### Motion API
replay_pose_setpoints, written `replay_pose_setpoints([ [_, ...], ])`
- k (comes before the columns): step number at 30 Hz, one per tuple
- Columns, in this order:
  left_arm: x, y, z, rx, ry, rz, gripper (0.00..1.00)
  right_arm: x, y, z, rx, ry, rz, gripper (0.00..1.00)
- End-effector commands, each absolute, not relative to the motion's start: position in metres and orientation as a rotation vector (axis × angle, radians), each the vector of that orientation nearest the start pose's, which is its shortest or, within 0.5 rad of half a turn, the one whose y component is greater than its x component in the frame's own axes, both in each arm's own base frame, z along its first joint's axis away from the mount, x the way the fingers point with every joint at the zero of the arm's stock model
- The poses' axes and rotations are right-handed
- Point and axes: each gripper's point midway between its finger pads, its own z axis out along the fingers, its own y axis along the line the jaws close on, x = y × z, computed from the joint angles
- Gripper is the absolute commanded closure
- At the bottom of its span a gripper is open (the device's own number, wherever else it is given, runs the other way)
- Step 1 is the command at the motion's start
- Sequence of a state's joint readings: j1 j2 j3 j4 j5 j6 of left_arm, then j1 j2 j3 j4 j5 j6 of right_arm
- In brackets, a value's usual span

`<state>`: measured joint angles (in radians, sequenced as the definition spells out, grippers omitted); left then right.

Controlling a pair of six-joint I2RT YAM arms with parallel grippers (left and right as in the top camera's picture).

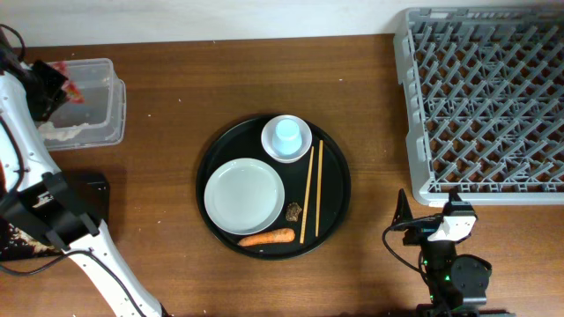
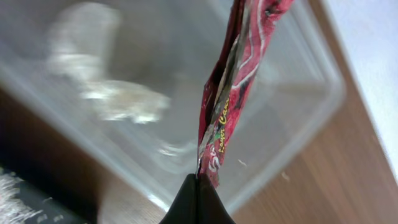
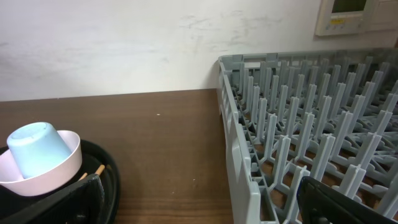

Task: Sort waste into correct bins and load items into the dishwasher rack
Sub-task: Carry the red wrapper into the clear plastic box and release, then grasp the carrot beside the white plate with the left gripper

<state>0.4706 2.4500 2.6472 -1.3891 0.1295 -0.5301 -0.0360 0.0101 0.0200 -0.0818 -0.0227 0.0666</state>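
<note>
My left gripper (image 2: 198, 185) is shut on one end of the red wrapper (image 2: 235, 87), which hangs over the clear tub (image 2: 298, 124). Crumpled white tissue (image 2: 109, 93) lies in that tub. Overhead, the left gripper (image 1: 51, 88) holds the wrapper (image 1: 70, 88) above the tub (image 1: 110, 110) at the far left. On the round black tray (image 1: 335, 158) sit the white plate (image 1: 244, 195), the bowl (image 1: 300, 150) with the blue cup (image 1: 287, 132) in it, two chopsticks (image 1: 313, 189), a carrot (image 1: 266, 237) and a dark scrap (image 1: 293, 210). My right gripper (image 3: 199, 208) stands open and empty beside the grey rack (image 3: 298, 124).
The rack (image 1: 485, 97) fills the back right corner. A shallow black tray (image 1: 88, 187) lies at the left, partly under my left arm. My right gripper (image 1: 430, 211) rests near the front edge, between the round tray and the rack.
</note>
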Motion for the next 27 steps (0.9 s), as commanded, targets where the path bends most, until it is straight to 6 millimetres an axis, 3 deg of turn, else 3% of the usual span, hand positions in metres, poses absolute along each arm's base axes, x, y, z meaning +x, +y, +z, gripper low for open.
replay_pose_setpoints([
  [1, 0.474, 0.254, 0.179, -1.551, 2.253, -0.002, 0.99, 0.246, -0.008, 0.156, 0.073, 1.646, 0.026, 0.02],
  [3, 0.473, 0.252, 0.178, -1.601, 2.230, -0.012, 0.98, 0.246, -0.008, 0.156, 0.073, 1.646, 0.026, 0.02],
  [4, 0.473, 0.251, 0.178, -1.612, 2.226, -0.019, 0.93, 0.246, -0.008, 0.156, 0.073, 1.646, 0.027, 0.02],
  [6, 0.474, 0.247, 0.178, -1.608, 2.235, -0.056, 0.28, 0.246, -0.008, 0.156, 0.073, 1.646, 0.026, 0.02],
  [7, 0.474, 0.243, 0.177, -1.607, 2.250, -0.076, 0.15, 0.246, -0.008, 0.156, 0.073, 1.646, 0.026, 0.02],
  [9, 0.474, 0.233, 0.176, -1.507, 2.343, -0.142, 0.06, 0.246, -0.008, 0.156, 0.073, 1.646, 0.026, 0.02],
  [11, 0.481, 0.199, 0.189, -1.220, 2.483, -0.375, 0.06, 0.246, -0.008, 0.156, 0.073, 1.646, 0.026, 0.02],
  [12, 0.482, 0.182, 0.206, -1.108, 2.493, -0.475, 0.23, 0.246, -0.008, 0.156, 0.073, 1.646, 0.026, 0.02],
  [13, 0.483, 0.172, 0.221, -1.032, 2.485, -0.513, 0.27, 0.246, -0.008, 0.156, 0.073, 1.646, 0.026, 0.02],
  [16, 0.465, 0.121, 0.289, -0.736, 2.475, -0.528, 0.22, 0.246, -0.008, 0.156, 0.073, 1.646, 0.026, 0.02],
  [18, 0.446, 0.081, 0.310, -0.570, 2.526, -0.522, 0.16, 0.246, -0.008, 0.156, 0.073, 1.646, 0.026, 0.02],
  [19, 0.435, 0.059, 0.314, -0.488, 2.572, -0.522, 0.14, 0.246, -0.008, 0.156, 0.073, 1.646, 0.026, 0.02],
  [22, 0.431, -0.007, 0.311, -0.239, 2.649, -0.556, 0.14, 0.246, -0.008, 0.156, 0.073, 1.646, 0.026, 0.02],
  [25, 0.419, -0.082, 0.283, -0.027, 2.787, -0.589, 0.14, 0.246, -0.008, 0.156, 0.073, 1.646, 0.026, 0.02],
  [27, 0.401, -0.123, 0.254, 0.126, 2.905, -0.496, 0.14, 0.246, -0.008, 0.156, 0.073, 1.646, 0.026, 0.02],
])
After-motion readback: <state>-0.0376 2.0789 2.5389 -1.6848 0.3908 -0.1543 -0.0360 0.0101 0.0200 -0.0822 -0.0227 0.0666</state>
